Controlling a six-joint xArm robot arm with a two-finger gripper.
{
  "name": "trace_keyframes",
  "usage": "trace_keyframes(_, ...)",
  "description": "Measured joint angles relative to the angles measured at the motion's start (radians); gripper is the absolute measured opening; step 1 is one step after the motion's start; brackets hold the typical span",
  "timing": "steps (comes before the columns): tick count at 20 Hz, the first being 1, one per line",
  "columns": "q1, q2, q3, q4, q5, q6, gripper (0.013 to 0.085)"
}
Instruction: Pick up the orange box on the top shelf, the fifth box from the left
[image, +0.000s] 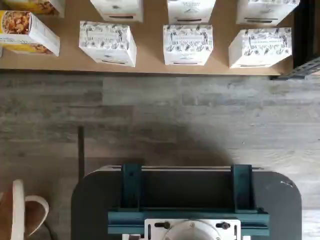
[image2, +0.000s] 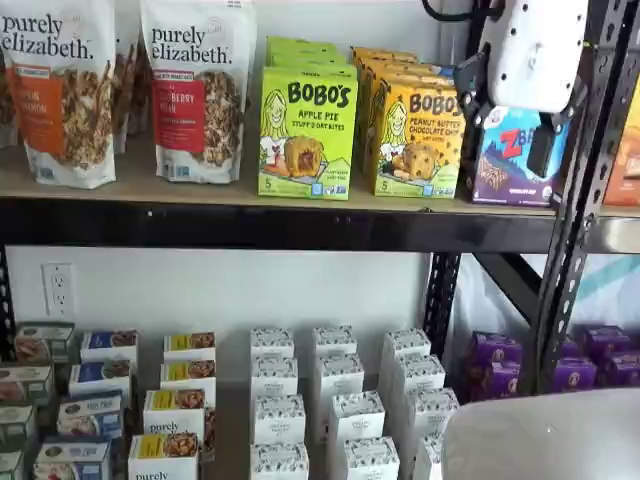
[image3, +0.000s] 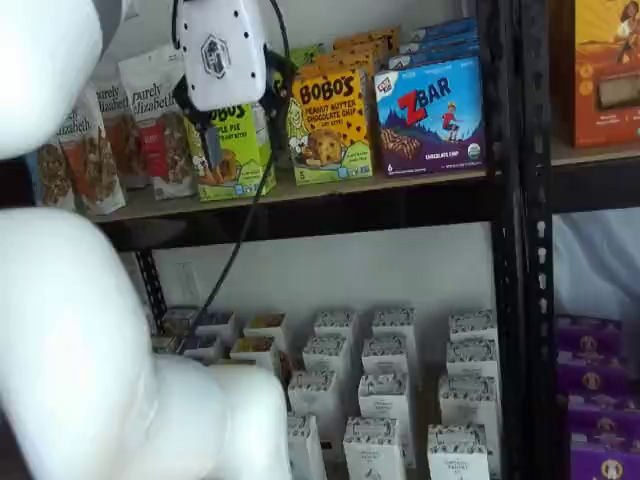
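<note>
The orange box (image2: 418, 140) is a yellow-orange Bobo's Peanut Butter Chocolate Chip box. It stands upright at the front of a row on the top shelf (image2: 250, 225), and it shows in both shelf views (image3: 330, 125). The shelf board and black rail also show in a shelf view (image3: 300, 205). My gripper (image2: 540, 150) hangs in front of the shelf, to the right of the orange box and over the ZBar box in a shelf view. In a shelf view (image3: 213, 150) it sits in front of the lime-green box. A wide gap between the fingers shows, and there is no box in them. The wrist view shows no fingers.
A lime-green Apple Pie box (image2: 307, 135) stands left of the orange box and a blue-purple ZBar box (image3: 430, 115) right of it. Granola bags (image2: 200, 95) stand further left. Black uprights (image2: 575, 200) flank the bay. White boxes (image: 187, 45) fill the lower level. A cable (image3: 235, 250) hangs below the gripper.
</note>
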Motion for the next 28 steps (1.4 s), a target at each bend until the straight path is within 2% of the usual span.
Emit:
trace_keyframes(1,0.011,-0.002,0.002,-0.013,-0.004,0.007,0.0850)
trace_keyframes(2,0.084,-0.016,0.016,-0.091,-0.025,0.045,0.0850)
trace_keyframes(3,0.127,-0.024,0.024,-0.137,-0.037,0.068,0.0850)
trace_keyframes(4,0.143,-0.028,0.027,-0.159,-0.044,0.080,0.0850)
trace_keyframes(7,0.152,-0.029,0.030,-0.169,-0.048,0.089,0.0850)
trace_keyframes(12,0.147,-0.030,0.035,-0.158,-0.058,0.090,0.0850)
trace_keyframes(20,0.074,0.001,0.021,-0.098,-0.101,0.042,0.0850)
trace_keyframes(28,0.041,0.072,-0.006,-0.114,-0.221,0.014,0.0850)
